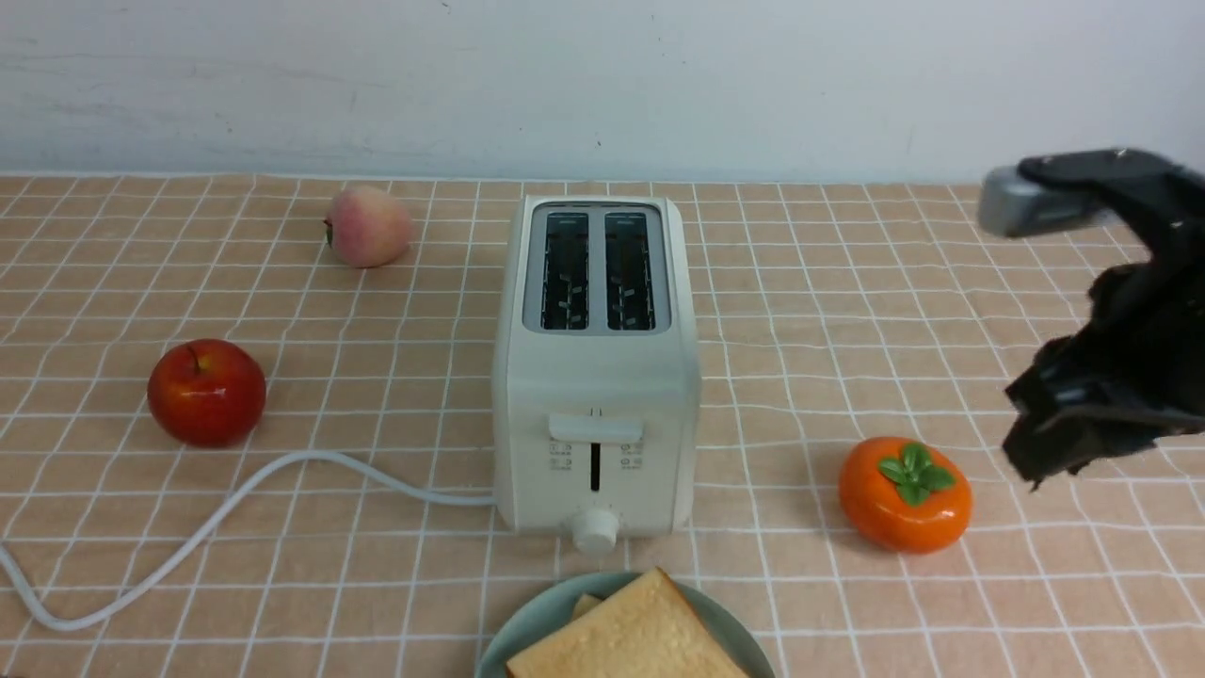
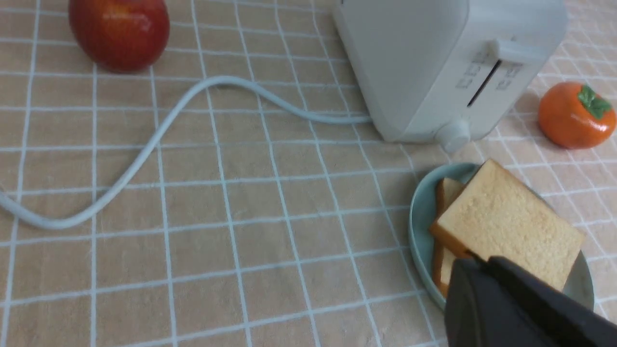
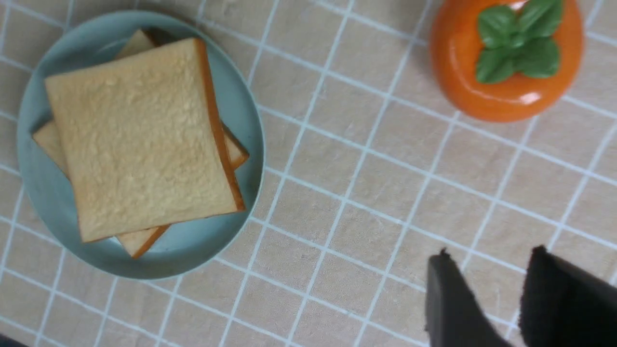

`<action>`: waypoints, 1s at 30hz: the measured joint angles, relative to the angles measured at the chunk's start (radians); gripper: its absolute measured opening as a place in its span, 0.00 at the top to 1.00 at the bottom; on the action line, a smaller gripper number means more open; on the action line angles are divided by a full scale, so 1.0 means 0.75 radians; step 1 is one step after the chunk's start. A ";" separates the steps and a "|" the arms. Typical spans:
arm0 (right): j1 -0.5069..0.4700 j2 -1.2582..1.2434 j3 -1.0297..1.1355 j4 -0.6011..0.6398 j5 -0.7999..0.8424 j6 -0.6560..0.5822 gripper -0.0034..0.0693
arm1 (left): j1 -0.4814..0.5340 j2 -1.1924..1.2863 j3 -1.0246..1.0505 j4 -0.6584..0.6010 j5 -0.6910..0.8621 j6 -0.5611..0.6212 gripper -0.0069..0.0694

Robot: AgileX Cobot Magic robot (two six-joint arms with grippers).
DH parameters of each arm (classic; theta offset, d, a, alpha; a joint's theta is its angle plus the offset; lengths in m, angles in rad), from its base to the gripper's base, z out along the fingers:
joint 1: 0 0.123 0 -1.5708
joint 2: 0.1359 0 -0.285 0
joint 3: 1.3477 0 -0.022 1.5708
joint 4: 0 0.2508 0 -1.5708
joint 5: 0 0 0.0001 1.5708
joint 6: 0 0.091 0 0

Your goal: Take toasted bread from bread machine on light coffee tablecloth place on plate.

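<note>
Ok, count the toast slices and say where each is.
2. Both are stacked on the plate: the top slice covers most of the lower slice. The slots of the toaster look empty.

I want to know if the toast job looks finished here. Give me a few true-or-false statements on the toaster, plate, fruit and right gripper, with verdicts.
1. Both slots of the cream-white boxy toaster are empty. True.
2. Two square golden-tan toast slices lie stacked on the round pale mint-green plate. True.
3. The glossy orange persimmon with green leaves sits on the robot's left of the toaster. False: it sits on the right.
4. The right gripper is clamped on a slice. False: its fingers are apart, holding nothing, above the grid-lined tan tablecloth.
</note>
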 joint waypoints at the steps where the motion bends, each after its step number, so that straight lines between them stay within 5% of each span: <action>1: 0.000 -0.050 0.002 -0.001 -0.001 0.019 0.82 | 0.000 0.000 0.019 0.000 -0.053 0.000 0.93; 5: 0.000 -0.261 0.060 0.002 -0.065 0.068 0.98 | 0.000 0.000 0.102 -0.004 -0.246 -0.001 0.93; 30: 0.000 -1.692 1.285 0.137 -1.204 0.082 0.96 | 0.000 0.000 0.204 -0.043 -0.390 -0.002 0.92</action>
